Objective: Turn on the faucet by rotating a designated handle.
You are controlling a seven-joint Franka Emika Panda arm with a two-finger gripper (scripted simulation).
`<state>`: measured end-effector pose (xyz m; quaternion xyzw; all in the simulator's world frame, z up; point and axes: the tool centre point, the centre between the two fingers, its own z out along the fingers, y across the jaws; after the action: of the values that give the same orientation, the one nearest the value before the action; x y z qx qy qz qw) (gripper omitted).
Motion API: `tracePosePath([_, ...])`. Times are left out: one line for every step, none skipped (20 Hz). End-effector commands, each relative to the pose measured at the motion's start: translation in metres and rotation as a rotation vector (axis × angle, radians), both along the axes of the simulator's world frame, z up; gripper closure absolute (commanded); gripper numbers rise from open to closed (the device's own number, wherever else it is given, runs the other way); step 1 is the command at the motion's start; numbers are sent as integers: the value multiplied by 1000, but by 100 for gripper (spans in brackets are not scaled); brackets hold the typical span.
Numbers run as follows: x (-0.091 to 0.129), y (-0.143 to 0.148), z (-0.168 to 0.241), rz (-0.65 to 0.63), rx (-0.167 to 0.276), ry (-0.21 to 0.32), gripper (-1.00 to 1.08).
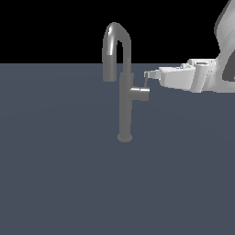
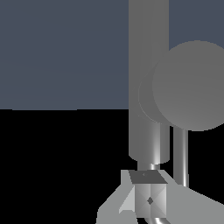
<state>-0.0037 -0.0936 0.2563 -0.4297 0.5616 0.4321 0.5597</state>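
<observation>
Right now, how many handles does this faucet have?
1. The handle sticks out from the faucet column toward the exterior view's right, near the gripper. The far side is hidden.

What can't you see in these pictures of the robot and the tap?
- Exterior view: most of the arm is cut off by the right edge; only the gripper end shows.
- Exterior view: the handle lever is too thin to tell if the gripper touches it.
- Wrist view: the faucet base and part of the spout fall outside the picture.
- Wrist view: only one finger shows, so open or shut is unclear.
</observation>
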Motion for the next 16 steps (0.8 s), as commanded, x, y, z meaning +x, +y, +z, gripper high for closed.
tracePosePath([-7, 2, 3, 0, 0, 0, 108])
tracePosePath([-7, 2, 3, 0, 0, 0, 108])
tracePosePath([-4, 1, 1, -2, -1, 1, 108])
tracePosePath([-7, 2, 1, -2, -1, 1, 108])
tracePosePath([-10, 3, 1, -2, -1, 1, 108])
tracePosePath([-13, 3, 1, -2, -1, 1, 108])
tracePosePath([-17, 4, 1, -2, -1, 1, 108])
tracePosePath([-20, 5, 1, -2, -1, 1, 108])
tracePosePath([-23, 6, 2, -1, 0, 0, 108])
tracePosePath([-27, 7, 2, -1, 0, 0, 108])
tracePosePath([-30, 8, 2, -1, 0, 0, 108])
tracePosePath([-33, 9, 2, 0, 0, 0, 108])
tracePosePath([-37, 10, 2, 0, 0, 0, 108])
tracePosePath([-37, 10, 2, 0, 0, 0, 108])
tracePosePath([-29, 8, 4, -6, -6, -9, 108])
tracePosePath([-33, 9, 2, -6, -6, -8, 108])
